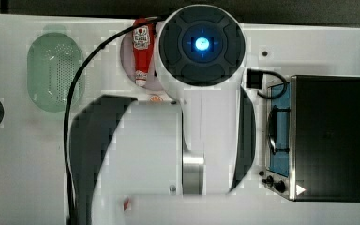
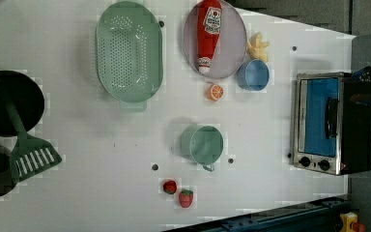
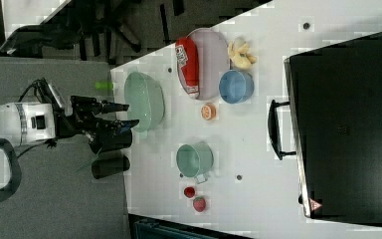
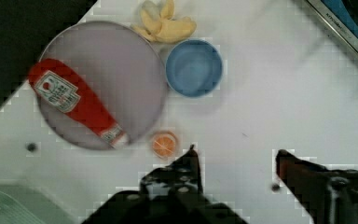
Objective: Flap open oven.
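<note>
From the top view I see the arm's body over the white worktop [image 1: 28, 187], the oven [image 1: 326, 138] at the top view's right, door shut, and a ketchup bottle [image 1: 142, 51] lying on a grey plate [image 1: 127, 56]. The left view adds an empty green colander [image 2: 129, 50], an empty blue bowl [image 2: 252, 75], an empty green cup [image 2: 204, 144] and two strawberries [image 2: 178, 193]. In the right view the gripper [image 3: 124, 114] hangs well away from the oven. The wrist view shows my fingers [image 4: 186, 170] spread wide, holding nothing, with an orange slice [image 4: 164, 144] near one tip.
</note>
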Robot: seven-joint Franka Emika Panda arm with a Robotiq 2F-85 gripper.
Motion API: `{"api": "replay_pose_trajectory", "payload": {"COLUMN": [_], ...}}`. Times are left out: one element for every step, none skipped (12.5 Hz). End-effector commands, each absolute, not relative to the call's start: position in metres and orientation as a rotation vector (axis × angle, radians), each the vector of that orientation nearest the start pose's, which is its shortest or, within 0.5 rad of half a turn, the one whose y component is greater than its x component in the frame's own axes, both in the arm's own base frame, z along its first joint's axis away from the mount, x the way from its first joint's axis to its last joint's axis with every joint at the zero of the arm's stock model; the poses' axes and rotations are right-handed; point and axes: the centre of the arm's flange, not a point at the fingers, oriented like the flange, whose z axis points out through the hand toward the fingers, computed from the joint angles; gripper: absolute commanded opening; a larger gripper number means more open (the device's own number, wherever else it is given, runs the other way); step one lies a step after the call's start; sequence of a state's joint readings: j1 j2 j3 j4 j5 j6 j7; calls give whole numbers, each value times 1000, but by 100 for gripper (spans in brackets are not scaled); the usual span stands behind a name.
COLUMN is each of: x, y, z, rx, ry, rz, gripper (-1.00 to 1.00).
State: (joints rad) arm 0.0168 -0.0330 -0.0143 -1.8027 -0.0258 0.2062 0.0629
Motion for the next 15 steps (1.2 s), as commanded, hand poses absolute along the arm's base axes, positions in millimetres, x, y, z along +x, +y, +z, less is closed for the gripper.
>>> {"api": "replay_pose_trajectory", "payload": {"x": [416, 416, 416, 416, 416, 416, 416, 416, 416, 416, 416, 416, 417, 417, 416], "y": [-38, -38, -38, -38, -38, -38, -38, -38, -38, -38, -40, -43, -45, -47, -50], "z": [606, 606, 606, 606, 606, 606, 606, 606, 606, 605, 604, 603, 602, 599, 594], "rx": [-2778, -2778, -2778, -2778, -2778, -2778, -2778, -2778, -2778, -2778, -2776, -2771, -2768, -2768, -2779], "ry": [1447, 1447, 1447, 1447, 1447, 1447, 1447, 1448, 1448, 1448, 1452, 1460, 1464, 1465, 1451], "rz": [21, 21, 21, 21, 21, 21, 22, 22, 22, 23, 26, 29, 33, 42, 59], "gripper": [59, 81, 99, 100, 100, 100, 90, 65, 39, 14, -9, -32, -55, -65, -65]}}
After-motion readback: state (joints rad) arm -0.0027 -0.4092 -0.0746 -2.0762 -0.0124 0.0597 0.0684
